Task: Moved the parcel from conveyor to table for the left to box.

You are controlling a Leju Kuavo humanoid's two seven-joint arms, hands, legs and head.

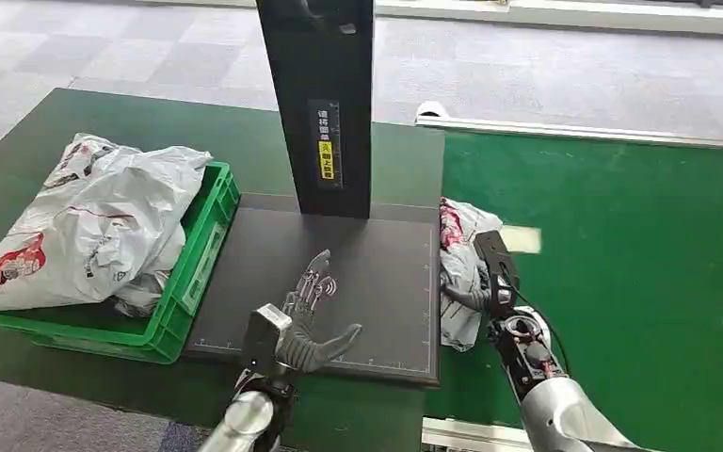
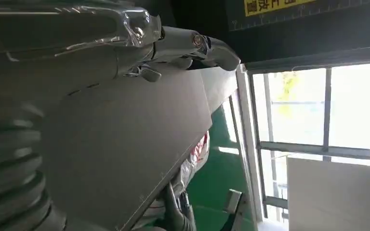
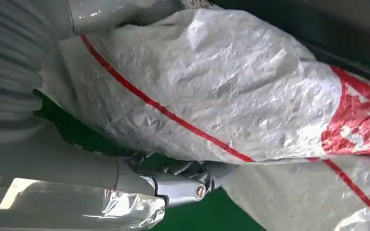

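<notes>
The right hand [image 1: 475, 294] grips a grey parcel [image 1: 458, 268] marked in red, its fingers closed on the crumpled plastic at the seam where the green conveyor [image 1: 621, 282] meets the worktop [image 1: 47, 141]. The parcel lies mostly on the conveyor, its edge just against the side of a dark mat [image 1: 358, 273] that covers the worktop's near part. In the right wrist view the parcel [image 3: 231, 96] shows a thin red stripe and a red print, with the thumb [image 3: 178, 185] pressed under the bag's fold and green belt showing beneath.

The left hand [image 1: 306, 325] holds nothing, its fingers spread apart and palm turned inward, above the dark mat. The left wrist view shows that hand's fingers [image 2: 212, 48] stretched out over the mat [image 2: 125, 144], with the parcel [image 2: 195, 161] at the mat's right edge.

A green crate [image 1: 188, 273] sits on the worktop just beside the mat, heaped with other grey bags [image 1: 104, 226] that rise above its rim and spill over the side away from the mat. A black post [image 1: 325, 104] with a yellow label [image 1: 325, 160] stands upright at the mat's far edge, between crate and conveyor
</notes>
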